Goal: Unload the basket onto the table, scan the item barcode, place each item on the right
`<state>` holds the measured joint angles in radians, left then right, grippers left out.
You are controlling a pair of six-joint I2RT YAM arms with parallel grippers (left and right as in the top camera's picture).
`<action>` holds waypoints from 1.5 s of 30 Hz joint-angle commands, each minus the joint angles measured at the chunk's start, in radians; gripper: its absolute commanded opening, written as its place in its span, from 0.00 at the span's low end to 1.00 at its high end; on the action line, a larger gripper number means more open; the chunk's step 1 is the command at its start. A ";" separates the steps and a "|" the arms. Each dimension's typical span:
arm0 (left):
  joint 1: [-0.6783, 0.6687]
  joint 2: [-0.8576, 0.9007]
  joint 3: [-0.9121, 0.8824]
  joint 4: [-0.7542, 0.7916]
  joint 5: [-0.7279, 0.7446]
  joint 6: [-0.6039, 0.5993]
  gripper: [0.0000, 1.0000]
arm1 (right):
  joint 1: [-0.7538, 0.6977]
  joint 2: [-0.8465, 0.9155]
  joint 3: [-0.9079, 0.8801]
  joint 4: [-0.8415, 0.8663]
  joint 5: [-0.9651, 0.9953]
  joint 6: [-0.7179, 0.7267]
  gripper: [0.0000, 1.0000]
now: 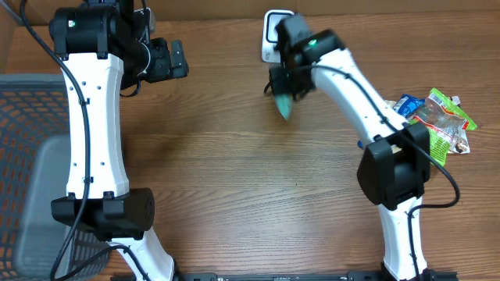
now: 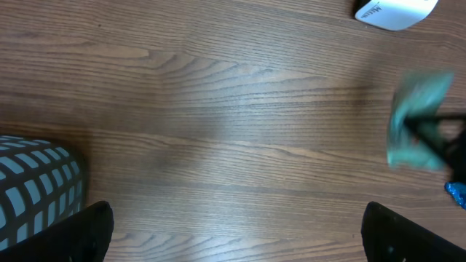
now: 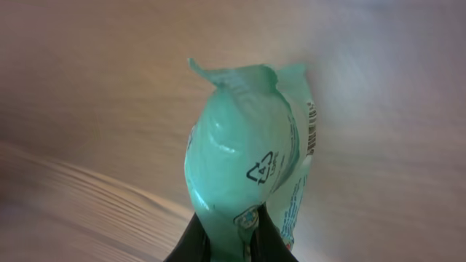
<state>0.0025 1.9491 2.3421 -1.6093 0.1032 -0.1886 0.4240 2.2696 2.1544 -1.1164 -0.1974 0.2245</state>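
A mint-green snack packet (image 3: 244, 167) is pinched at its lower end between the black fingers of my right gripper (image 3: 231, 244), which is shut on it. A strip of barcode shows along the packet's right edge. From overhead, the packet (image 1: 283, 105) hangs just below the white barcode scanner (image 1: 273, 35) at the back of the table. In the left wrist view the same packet (image 2: 419, 120) is a blur at the right, with the scanner (image 2: 397, 11) at the top edge. My left gripper (image 1: 170, 60) is open and holds nothing, well left of the scanner.
A heap of other snack packets (image 1: 437, 117) lies at the right edge of the wooden table. A grey mesh basket (image 1: 31, 156) stands off the left side, and its corner (image 2: 36, 182) shows in the left wrist view.
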 commanded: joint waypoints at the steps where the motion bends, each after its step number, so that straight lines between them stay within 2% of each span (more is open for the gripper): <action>1: 0.004 0.003 0.016 -0.002 -0.003 -0.014 1.00 | -0.083 -0.026 0.043 0.149 -0.375 0.110 0.04; 8: 0.004 0.003 0.016 -0.002 -0.003 -0.014 1.00 | -0.158 0.081 0.039 0.622 -0.644 0.415 0.04; 11: 0.004 0.003 0.016 -0.002 -0.003 -0.014 1.00 | -0.158 0.152 0.039 0.779 -0.671 0.514 0.04; 16: 0.004 0.003 0.016 -0.002 -0.003 -0.014 1.00 | -0.158 0.259 0.039 0.942 -0.692 0.641 0.04; 23: 0.004 0.003 0.016 -0.002 -0.003 -0.014 1.00 | -0.185 0.314 0.039 0.997 -0.723 0.669 0.04; 31: 0.004 0.003 0.016 -0.002 -0.003 -0.014 1.00 | -0.245 0.314 0.039 1.157 -0.873 0.732 0.04; 45: 0.004 0.003 0.016 -0.002 -0.003 -0.014 1.00 | -0.301 0.314 0.039 1.165 -0.887 0.764 0.04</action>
<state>0.0025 1.9491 2.3421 -1.6093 0.1032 -0.1886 0.1223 2.6209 2.1765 0.0376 -1.0534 0.9806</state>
